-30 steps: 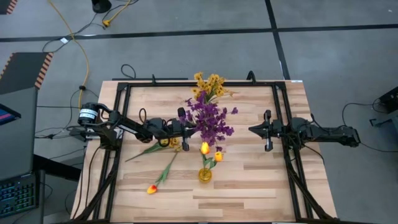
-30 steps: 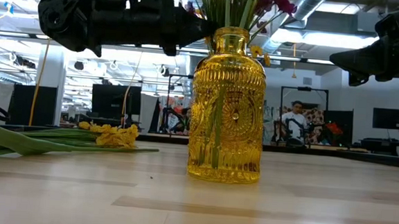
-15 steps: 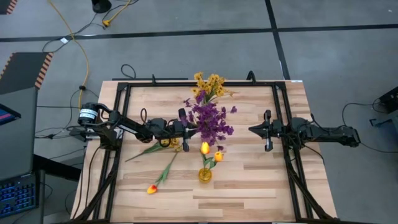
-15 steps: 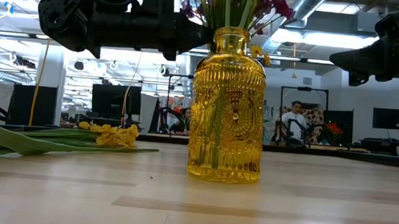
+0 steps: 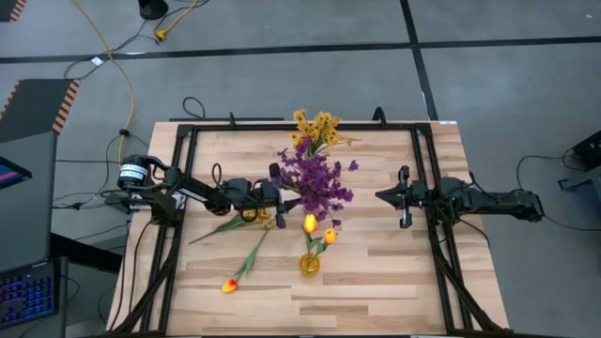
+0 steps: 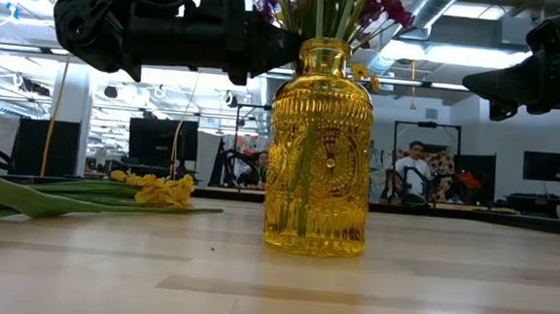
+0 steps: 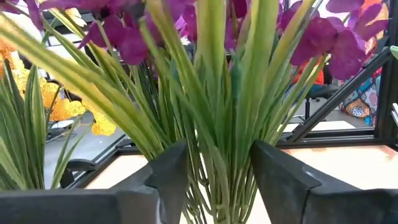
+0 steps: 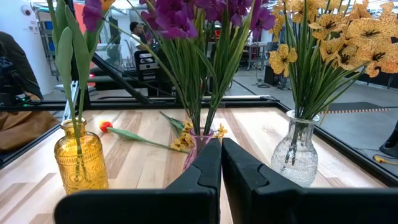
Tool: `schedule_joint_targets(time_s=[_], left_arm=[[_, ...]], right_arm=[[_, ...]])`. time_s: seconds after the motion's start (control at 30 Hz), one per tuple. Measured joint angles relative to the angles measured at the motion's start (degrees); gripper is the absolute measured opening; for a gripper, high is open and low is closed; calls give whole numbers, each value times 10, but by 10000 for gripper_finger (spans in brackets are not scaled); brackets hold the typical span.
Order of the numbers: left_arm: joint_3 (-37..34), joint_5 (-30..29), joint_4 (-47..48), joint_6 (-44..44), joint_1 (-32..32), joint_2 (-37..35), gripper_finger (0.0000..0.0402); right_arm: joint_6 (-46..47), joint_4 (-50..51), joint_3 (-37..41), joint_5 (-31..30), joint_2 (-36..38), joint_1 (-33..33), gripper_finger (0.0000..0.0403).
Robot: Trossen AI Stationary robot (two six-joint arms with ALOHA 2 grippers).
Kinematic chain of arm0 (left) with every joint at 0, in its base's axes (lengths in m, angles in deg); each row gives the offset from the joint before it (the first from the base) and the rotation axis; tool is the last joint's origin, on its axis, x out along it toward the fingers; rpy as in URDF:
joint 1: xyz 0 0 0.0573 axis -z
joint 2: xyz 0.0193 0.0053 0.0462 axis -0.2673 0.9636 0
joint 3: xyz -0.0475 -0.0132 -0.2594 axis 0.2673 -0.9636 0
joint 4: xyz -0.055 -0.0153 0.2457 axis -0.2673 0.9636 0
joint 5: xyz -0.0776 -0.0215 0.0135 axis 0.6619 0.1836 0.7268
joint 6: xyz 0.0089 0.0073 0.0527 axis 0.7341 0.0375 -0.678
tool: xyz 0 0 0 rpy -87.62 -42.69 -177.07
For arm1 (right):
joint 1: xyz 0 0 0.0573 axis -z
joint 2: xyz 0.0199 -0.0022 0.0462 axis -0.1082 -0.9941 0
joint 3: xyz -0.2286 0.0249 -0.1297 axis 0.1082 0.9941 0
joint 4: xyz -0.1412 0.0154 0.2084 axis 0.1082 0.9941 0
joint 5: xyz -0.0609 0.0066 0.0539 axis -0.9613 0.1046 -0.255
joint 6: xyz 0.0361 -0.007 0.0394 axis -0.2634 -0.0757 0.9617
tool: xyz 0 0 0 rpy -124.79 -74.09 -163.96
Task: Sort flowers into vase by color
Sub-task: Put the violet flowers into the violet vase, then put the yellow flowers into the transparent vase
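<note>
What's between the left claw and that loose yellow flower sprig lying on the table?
Nothing solid. The left gripper sits up at the purple flowers, its fingers on either side of their green stems. The yellow sprig lies on the table just below the arm, so the gripper must back off those stems first.

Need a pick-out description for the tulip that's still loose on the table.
On the light wooden table, look left of the ribbed amber glass vase. The loose red tulip with yellow edges lies flat there, bloom toward the near-left corner. Unlike the tulips upright in the vase, it is lying down, alone.
</note>
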Motion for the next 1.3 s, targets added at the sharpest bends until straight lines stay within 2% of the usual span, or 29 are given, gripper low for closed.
schedule_joint_targets(time_s=[0.33,0.9,1.03,1.3], left_arm=[[0,0,108,6,0,-68,198],[0,-8,327,5,0,-213,200],[0,-30,389,19,0,-252,200],[0,-32,516,47,0,-330,200]], right_arm=[[0,0,0,0,0,0,43],[0,0,0,0,0,0,43],[0,0,0,0,0,0,43],[0,0,0,0,0,0,43]])
